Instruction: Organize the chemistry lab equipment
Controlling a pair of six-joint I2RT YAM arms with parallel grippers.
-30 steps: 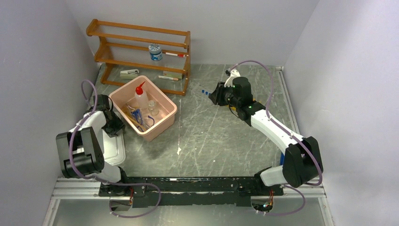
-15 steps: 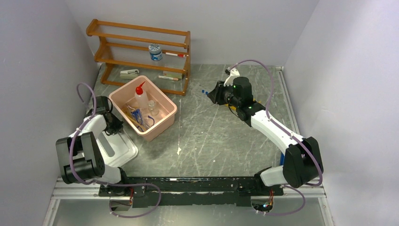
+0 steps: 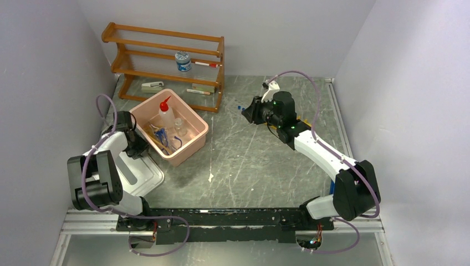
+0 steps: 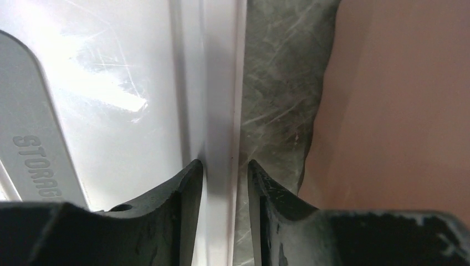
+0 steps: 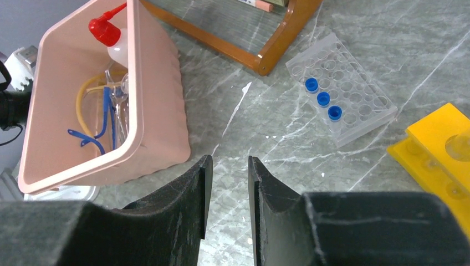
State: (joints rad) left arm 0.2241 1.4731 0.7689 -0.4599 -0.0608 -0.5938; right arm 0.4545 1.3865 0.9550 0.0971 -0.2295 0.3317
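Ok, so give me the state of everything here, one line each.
Pink plastic bin: uncovered, part filled.
Flat white plastic lid: off, lying on the table beside the bin.
Red-nozzled clear squeeze bottle: standing in the bin, nozzle on.
Blue-capped thin tubes: three, standing in the clear holed rack.
Left gripper: jaws astride the lid's rim, grip unclear.
Right gripper: open, empty, above the table.

left pincer (image 4: 225, 169) swung white lid (image 3: 149, 176) askew

- The white lid (image 4: 111, 83) fills the frame's left; its raised rim runs down between the left gripper (image 4: 224, 169) fingers.
- The pink bin (image 4: 399, 111) wall fills the right.
- A grey table (image 4: 277, 83) strip shows between them.
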